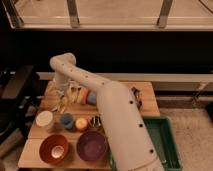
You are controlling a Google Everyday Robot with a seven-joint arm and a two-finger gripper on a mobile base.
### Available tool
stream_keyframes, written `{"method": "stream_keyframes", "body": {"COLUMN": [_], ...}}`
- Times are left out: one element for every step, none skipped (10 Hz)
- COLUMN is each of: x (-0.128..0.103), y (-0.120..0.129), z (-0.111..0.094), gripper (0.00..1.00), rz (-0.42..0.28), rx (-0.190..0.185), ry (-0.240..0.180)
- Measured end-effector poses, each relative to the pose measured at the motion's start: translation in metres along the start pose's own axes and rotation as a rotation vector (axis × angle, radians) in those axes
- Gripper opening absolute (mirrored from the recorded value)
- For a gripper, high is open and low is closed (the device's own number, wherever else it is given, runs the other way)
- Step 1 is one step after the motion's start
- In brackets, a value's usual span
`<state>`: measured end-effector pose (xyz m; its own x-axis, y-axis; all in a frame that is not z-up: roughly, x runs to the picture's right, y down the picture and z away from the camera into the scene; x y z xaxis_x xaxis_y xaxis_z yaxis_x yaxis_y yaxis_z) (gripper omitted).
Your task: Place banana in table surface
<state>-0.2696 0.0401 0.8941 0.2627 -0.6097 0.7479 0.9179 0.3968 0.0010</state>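
The banana (64, 103) is a pale yellow, slightly curved shape lying low over the far left part of the wooden table surface (145, 105). I cannot tell whether it rests on the wood. My gripper (61, 94) is at the end of the white arm, which reaches from the lower right to the far left. It sits right above the banana's upper end. More pale yellow shapes (75, 93) show just to the gripper's right.
In front of the banana stand a white cup (44, 120), a blue cup (66, 120), a yellow-orange cup (81, 123) and a metal cup (95, 121). A red-brown bowl (54, 148) and a purple bowl (91, 146) sit at the front. A green tray (165, 145) is on the right.
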Motion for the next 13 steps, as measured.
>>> {"method": "stream_keyframes", "body": {"x": [0.001,0.001,0.001,0.002,0.002,0.002,0.002,0.002,0.001,0.002,0.002,0.002,0.002], "y": [-0.002,-0.004,-0.005,-0.004,-0.004,-0.002,0.0,0.002,0.004,0.005,0.005,0.005,0.005], "z": [0.012,0.021,0.028,0.041,0.047,0.056,0.063,0.067,0.068,0.069,0.068,0.067,0.068], "gripper": [0.8,0.8,0.8,0.8,0.8,0.79,0.72,0.62,0.53,0.44,0.33,0.21,0.12], "rz": [0.006,0.007,0.01,0.019,0.025,0.033,0.041,0.045,0.049,0.051,0.051,0.052,0.051], "rx": [-0.017,-0.029,-0.038,-0.047,-0.047,-0.051,-0.054,-0.058,-0.064,-0.063,-0.063,-0.063,-0.064], "ry": [-0.017,-0.033,-0.046,-0.073,-0.086,-0.104,-0.118,-0.127,-0.134,-0.135,-0.134,-0.134,-0.134]}}
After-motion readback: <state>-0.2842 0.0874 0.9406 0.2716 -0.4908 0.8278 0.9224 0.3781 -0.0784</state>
